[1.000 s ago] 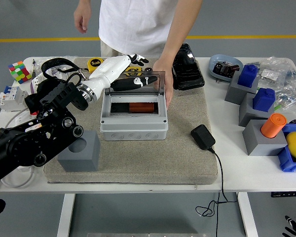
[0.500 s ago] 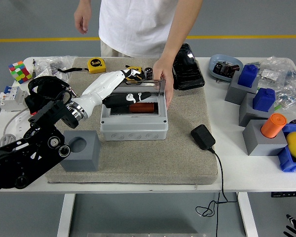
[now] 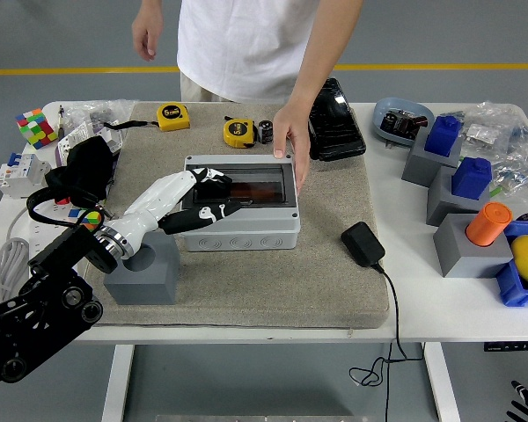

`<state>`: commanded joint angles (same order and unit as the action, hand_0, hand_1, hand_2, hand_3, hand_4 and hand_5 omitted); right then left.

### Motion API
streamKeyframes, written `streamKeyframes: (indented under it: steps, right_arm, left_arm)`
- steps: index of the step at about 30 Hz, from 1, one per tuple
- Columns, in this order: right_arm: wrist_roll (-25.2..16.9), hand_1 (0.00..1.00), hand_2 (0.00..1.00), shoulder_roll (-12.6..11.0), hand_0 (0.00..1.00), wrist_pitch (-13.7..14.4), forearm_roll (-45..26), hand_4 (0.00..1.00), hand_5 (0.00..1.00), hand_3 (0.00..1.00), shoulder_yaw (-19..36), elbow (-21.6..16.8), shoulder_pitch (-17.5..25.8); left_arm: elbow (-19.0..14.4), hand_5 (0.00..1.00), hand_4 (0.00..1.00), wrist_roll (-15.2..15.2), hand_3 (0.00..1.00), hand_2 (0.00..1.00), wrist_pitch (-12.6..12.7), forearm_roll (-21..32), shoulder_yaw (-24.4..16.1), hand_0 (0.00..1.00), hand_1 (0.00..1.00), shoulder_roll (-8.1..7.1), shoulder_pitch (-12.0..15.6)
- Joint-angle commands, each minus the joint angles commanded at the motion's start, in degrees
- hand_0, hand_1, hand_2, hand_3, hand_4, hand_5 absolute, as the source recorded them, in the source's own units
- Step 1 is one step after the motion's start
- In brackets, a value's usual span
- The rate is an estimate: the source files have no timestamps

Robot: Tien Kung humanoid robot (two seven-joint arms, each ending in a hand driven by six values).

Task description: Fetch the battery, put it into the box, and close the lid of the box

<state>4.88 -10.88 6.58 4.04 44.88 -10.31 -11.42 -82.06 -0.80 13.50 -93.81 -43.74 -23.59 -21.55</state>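
- Grey plastic, the box [image 3: 240, 214] sits mid-mat on the tan foam pad [image 3: 246, 281]; I use it as my landmark.
- Its smoked clear lid [image 3: 246, 183] lies down flat over the opening, and I can see the reddish battery [image 3: 260, 186] through it, inside the box.
- My left hand [image 3: 204, 200] rests on the box's front-left part, fingers [image 3: 213, 209] stretched out loosely along the lid's near edge, gripping nothing.
- A person stands beyond the box; one hand [image 3: 290, 145] presses against the box's right rear corner, fingers running down its right side.
- The person's other hand [image 3: 147, 35] hangs free, well behind and left of the box.
- Left-front of the box, a grey block [image 3: 145, 272] with a round socket sits just beside my forearm.
- Behind the box lie two yellow tape measures [image 3: 239, 132]; right of it, a black power adapter [image 3: 362, 243].
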Motion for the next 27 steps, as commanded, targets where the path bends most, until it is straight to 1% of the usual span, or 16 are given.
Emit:
streamKeyframes:
  steps: [4,5,9,15,16,27]
  right_arm:
    - [0.06,0.681,0.657,-0.02,0.624,-0.01,0.23,0.915,0.495,0.545,0.07,0.0,0.02]
    - [0.07,0.681,0.657,-0.01,0.625,0.0,0.25,0.915,0.495,0.544,0.08,0.0,0.03]
    - [0.08,0.681,0.657,0.02,0.625,0.02,0.24,0.915,0.495,0.544,-0.07,0.0,0.04]
    - [0.07,0.682,0.657,0.08,0.625,0.04,0.0,0.915,0.495,0.545,0.01,0.0,0.05]
    - [0.08,0.682,0.657,0.08,0.625,0.05,0.03,0.915,0.495,0.545,0.04,0.0,0.04]
    - [0.05,0.681,0.657,0.04,0.624,0.14,0.04,0.915,0.495,0.545,-0.12,0.0,0.0]
  left_arm:
    - [-0.69,0.998,0.998,0.37,0.753,0.717,0.17,0.14,-0.79,0.572,0.738,-0.06,0.97]
    - [-0.69,0.998,0.998,0.42,0.75,0.716,0.2,0.14,-0.97,0.555,0.73,0.01,1.06]
    - [-0.26,0.998,0.998,1.02,0.75,0.716,0.37,0.74,-2.79,0.555,0.73,0.62,1.62]
    - [1.03,0.998,0.998,3.07,0.748,0.714,1.48,1.23,-8.4,0.552,0.724,1.96,2.81]
    - [1.12,0.998,0.998,3.14,0.748,0.714,1.5,1.19,-8.8,0.552,0.724,2.03,2.87]
    - [4.09,0.998,0.998,4.3,0.738,0.705,1.49,0.81,-19.68,0.539,0.706,3.92,4.75]
